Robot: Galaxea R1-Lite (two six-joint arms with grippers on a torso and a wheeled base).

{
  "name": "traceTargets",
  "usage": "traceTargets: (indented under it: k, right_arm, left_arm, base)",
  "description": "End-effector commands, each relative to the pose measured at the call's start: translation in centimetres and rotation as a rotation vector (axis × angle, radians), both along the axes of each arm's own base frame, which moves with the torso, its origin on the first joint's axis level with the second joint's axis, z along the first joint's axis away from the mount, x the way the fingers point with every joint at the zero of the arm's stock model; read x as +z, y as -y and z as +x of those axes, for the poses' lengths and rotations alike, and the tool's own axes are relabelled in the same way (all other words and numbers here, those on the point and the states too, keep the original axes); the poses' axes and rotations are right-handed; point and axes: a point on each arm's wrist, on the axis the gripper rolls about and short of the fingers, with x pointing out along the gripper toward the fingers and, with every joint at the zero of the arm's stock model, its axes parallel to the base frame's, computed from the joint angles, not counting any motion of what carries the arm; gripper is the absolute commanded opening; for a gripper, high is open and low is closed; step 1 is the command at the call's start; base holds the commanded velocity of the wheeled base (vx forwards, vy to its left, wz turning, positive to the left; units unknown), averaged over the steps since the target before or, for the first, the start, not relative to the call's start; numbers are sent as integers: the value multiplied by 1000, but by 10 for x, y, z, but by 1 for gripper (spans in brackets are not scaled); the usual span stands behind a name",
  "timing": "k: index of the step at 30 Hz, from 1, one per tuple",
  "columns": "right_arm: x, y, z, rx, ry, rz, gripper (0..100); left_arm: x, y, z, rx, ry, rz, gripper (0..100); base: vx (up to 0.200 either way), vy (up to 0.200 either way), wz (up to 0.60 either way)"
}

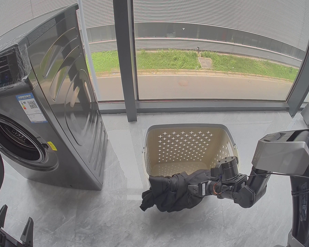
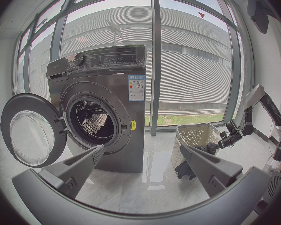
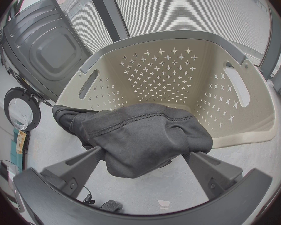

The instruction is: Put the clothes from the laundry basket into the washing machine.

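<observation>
**Risk of dropping or snagging the garment on the way to the washer**

Closing on a dark garment (image 1: 171, 192) with the right gripper (image 1: 199, 188), with jaws still wide open around a bunched fold and most of the cloth hanging loose. Seeing it draped over the near rim of the basket (image 1: 189, 126), on the robot's side, with part dangling outside above the floor (image 1: 103, 216). Probably the last piece, judging by the bare basket bottom. Showing the left gripper (image 1: 16, 217) spread wide and holding nothing, low and well to the left of the basket. Placing the washing machine (image 1: 68, 96) also left of the basket, well apart, with its door (image 2: 31, 132) swung open and the drum opening (image 2: 92, 122) exposed.

Could slip: if pinched by one fold only, a quick swing may pull it free and drop it on the floor left of the basket. Could snag: trailing end close to the basket rim, so may catch there and drag or tip the basket. Could sweep the floor if carried low. Could clip the open door or miss the drum opening, given the long sideways carry from the basket. Could leave a loose end hanging out of the drum opening if released too shallow. Cannot tell how deep the grip will sit, with cloth covering the fingertips.
</observation>
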Motion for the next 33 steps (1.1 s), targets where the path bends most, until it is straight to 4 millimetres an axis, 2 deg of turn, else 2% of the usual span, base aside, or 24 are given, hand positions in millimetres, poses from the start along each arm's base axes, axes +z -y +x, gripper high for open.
traceTargets:
  k: [1, 10, 15, 23, 28, 29, 33]
  right_arm:
    - [2, -1, 3, -1, 15, 6, 0]
    - [1, -4, -2, 10, 6, 3, 0]
    - [8, -8, -9, 28, 17, 12, 0]
    - [75, -24, -39, 80, 126, 132, 0]
    - [115, -19, -57, 92, 215, 189, 0]
    - [115, -19, -57, 92, 215, 189, 0]
    - [145, -10, -67, 88, 291, 242, 0]
  left_arm:
    - [-5, 0, 0, 1, 0, -1, 100]
    - [-5, 0, 0, 1, 0, -3, 100]
    - [-5, 0, 0, 2, 0, -3, 100]
    - [-5, 0, 0, 2, 0, -5, 100]
    - [-5, 0, 0, 4, 0, -6, 100]
    - [-5, 0, 0, 4, 0, -6, 100]
    - [-5, 0, 0, 5, 0, -9, 100]
  base:
    - [0, 0, 0]
    - [0, 0, 0]
    - [0, 0, 0]
    - [0, 0, 0]
    - [0, 0, 0]
    - [0, 0, 0]
    - [0, 0, 0]
